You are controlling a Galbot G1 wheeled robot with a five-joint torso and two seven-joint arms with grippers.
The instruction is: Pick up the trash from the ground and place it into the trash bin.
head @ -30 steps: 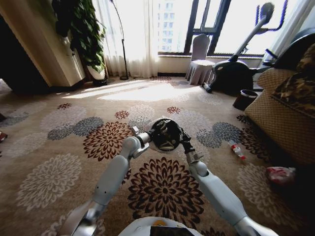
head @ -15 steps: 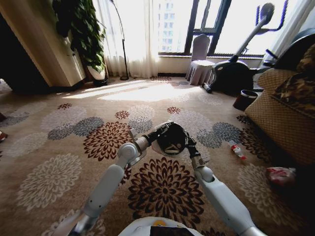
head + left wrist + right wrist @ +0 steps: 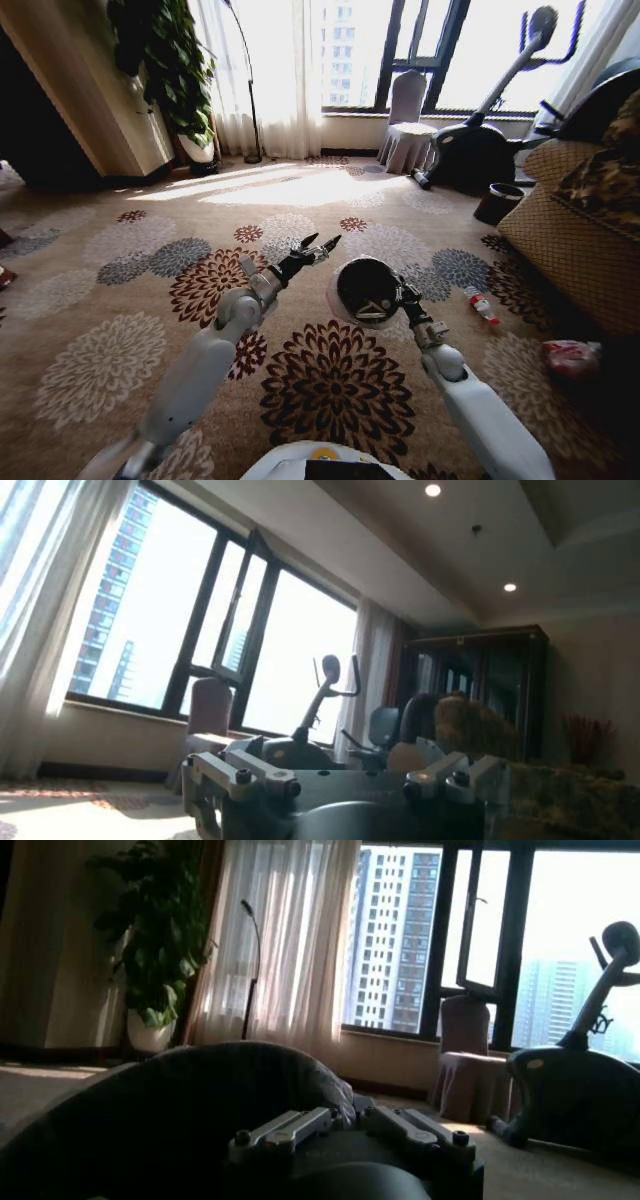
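The trash bin [image 3: 366,289], round and black with a pale liner over its rim, hangs above the carpet with its mouth towards me. My right gripper [image 3: 402,295] is shut on its rim; in the right wrist view the bin's dark wall [image 3: 190,1110] lies against the gripper [image 3: 352,1123]. My left gripper [image 3: 313,247] is open and holds nothing, stretched out just left of the bin; the left wrist view shows that gripper [image 3: 350,780] pointing across the room. Trash lies on the floor at the right: a small clear bottle with a red cap [image 3: 481,304] and a pink bag [image 3: 570,356].
A patterned sofa [image 3: 580,230] runs along the right side with a dark round pot [image 3: 497,203] beside it. An exercise bike [image 3: 480,140], a covered chair [image 3: 405,130] and a large plant [image 3: 170,70] stand by the windows. A small red bit [image 3: 4,277] lies at the far left.
My left gripper has come off the bin, opened and swung forward to the left. The right arm has carried the bin a little to the right.
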